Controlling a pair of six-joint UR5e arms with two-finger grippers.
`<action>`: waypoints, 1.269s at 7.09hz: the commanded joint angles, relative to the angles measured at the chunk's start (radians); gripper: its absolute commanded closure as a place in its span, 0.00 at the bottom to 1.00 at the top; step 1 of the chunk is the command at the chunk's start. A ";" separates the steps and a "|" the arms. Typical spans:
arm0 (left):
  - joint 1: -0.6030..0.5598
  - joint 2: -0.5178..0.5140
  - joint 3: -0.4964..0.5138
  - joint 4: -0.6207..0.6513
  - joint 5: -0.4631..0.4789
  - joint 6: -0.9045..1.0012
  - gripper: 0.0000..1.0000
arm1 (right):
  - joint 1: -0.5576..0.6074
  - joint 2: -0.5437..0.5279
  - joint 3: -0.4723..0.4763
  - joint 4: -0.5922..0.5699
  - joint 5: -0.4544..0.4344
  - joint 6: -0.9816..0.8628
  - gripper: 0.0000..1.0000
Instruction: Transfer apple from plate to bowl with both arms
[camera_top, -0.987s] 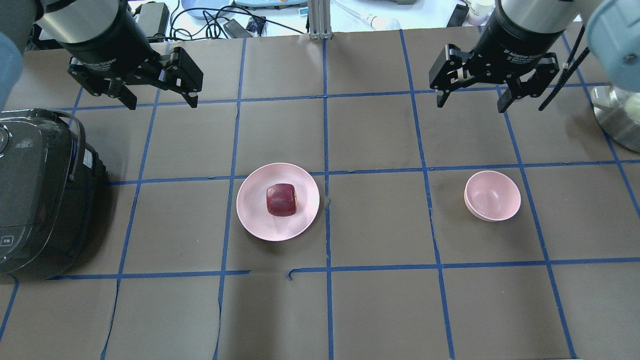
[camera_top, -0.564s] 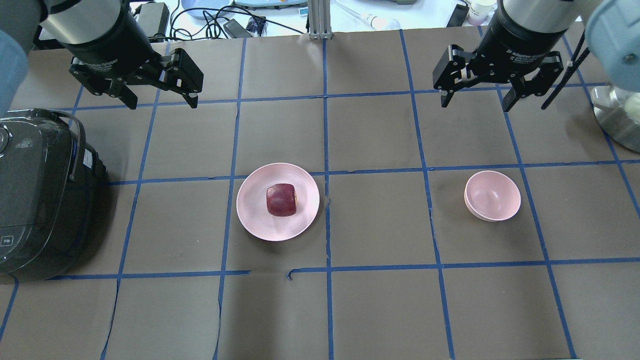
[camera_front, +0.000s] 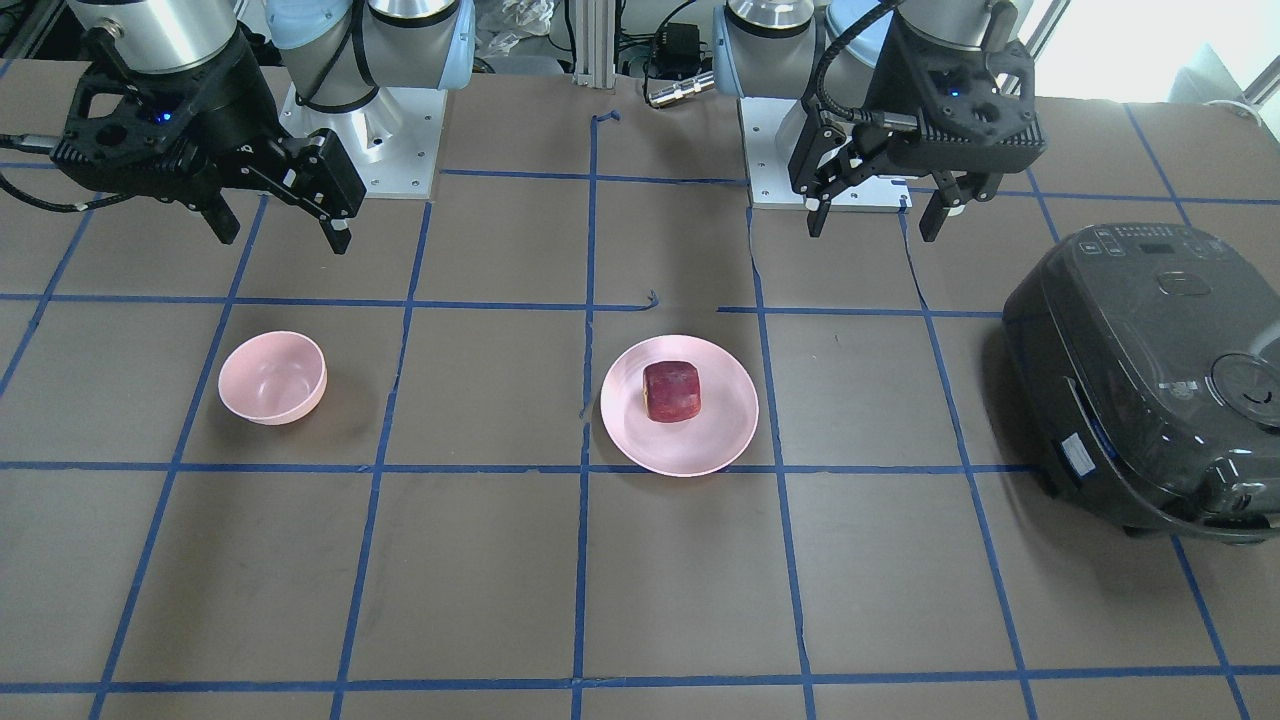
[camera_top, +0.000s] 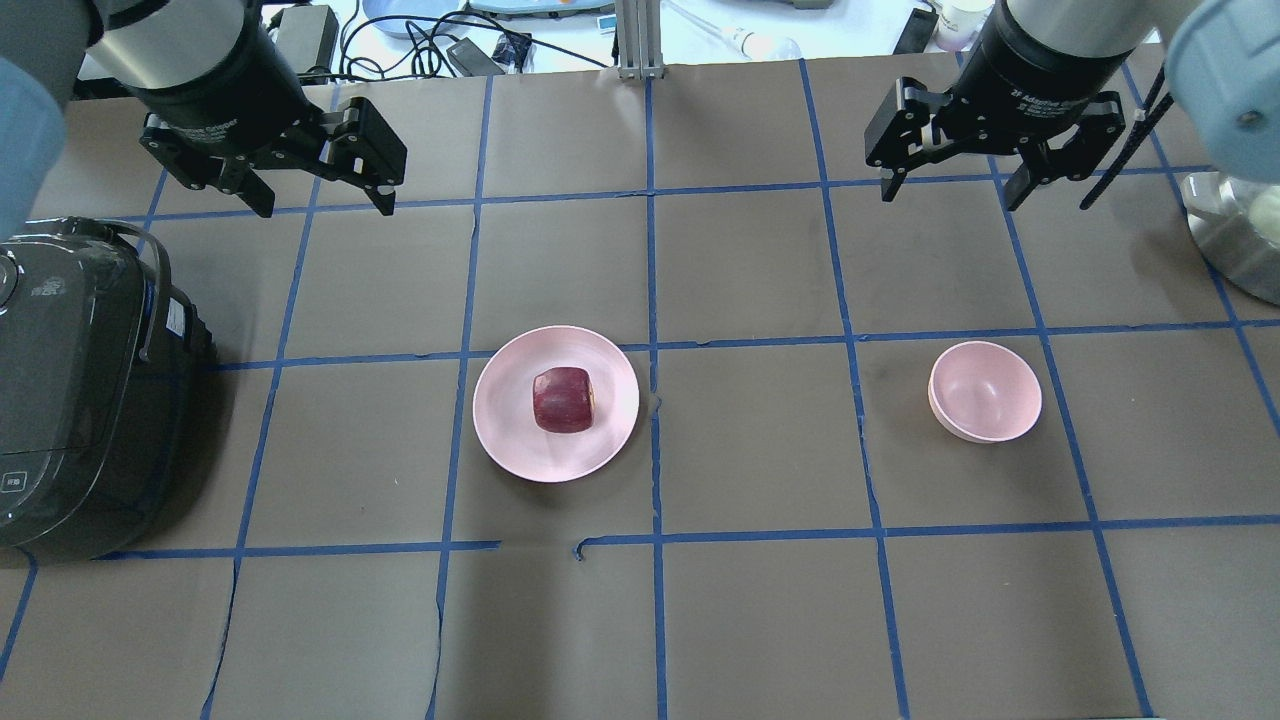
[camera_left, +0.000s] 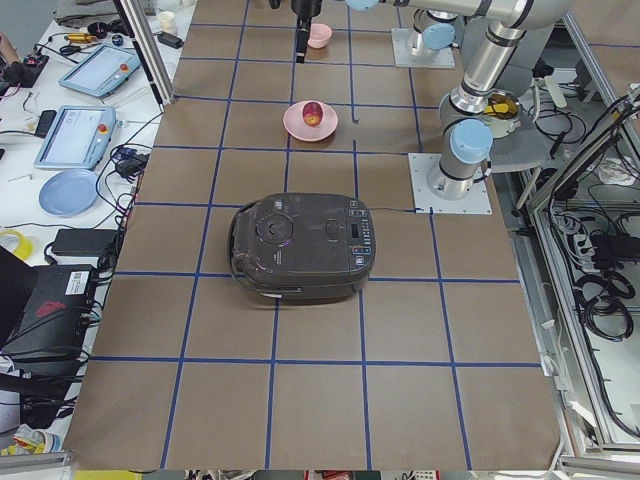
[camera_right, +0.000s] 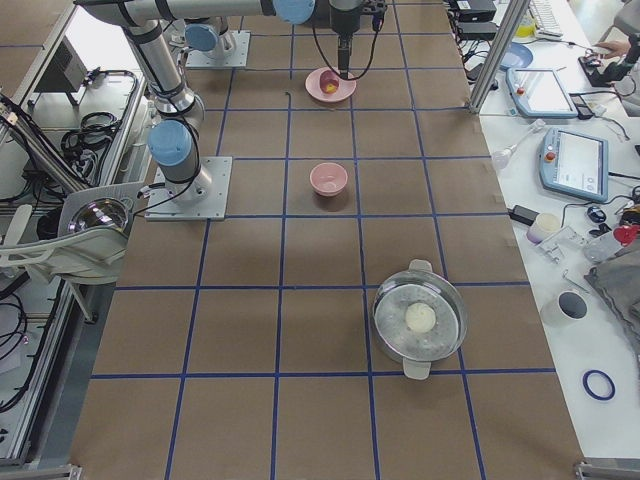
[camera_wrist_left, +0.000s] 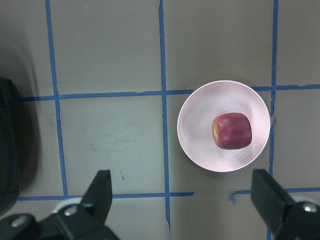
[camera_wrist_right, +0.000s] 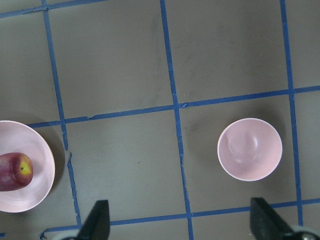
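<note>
The dark red apple (camera_top: 563, 399) lies on the wide pale pink plate (camera_top: 505, 420) near the table's middle; both also show in the front view, the apple (camera_front: 671, 391) on the plate (camera_front: 725, 435), and in the left wrist view, apple (camera_wrist_left: 231, 131). The small deep pink bowl (camera_top: 984, 391) stands empty to the right, also in the front view (camera_front: 272, 378) and the right wrist view (camera_wrist_right: 249, 149). My left gripper (camera_top: 318, 202) is open and empty, high above the back left. My right gripper (camera_top: 950, 190) is open and empty, high behind the bowl.
A black rice cooker (camera_top: 70, 390) stands at the left edge. A steel pot with a white ball (camera_right: 420, 322) stands beyond the bowl on the right end. Blue tape lines grid the brown table. Cables and tablets lie past the far edge.
My right gripper has shifted a little toward the back of the table. The left gripper, apple, plate and bowl have not moved.
</note>
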 joint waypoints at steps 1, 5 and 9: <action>-0.004 -0.013 -0.011 0.003 -0.012 -0.006 0.00 | 0.002 0.000 0.004 -0.003 -0.001 0.000 0.00; -0.058 -0.088 -0.193 0.162 -0.014 -0.216 0.00 | -0.272 0.114 0.035 -0.023 -0.030 -0.232 0.00; -0.205 -0.252 -0.340 0.406 -0.014 -0.382 0.00 | -0.371 0.212 0.269 -0.254 -0.016 -0.420 0.00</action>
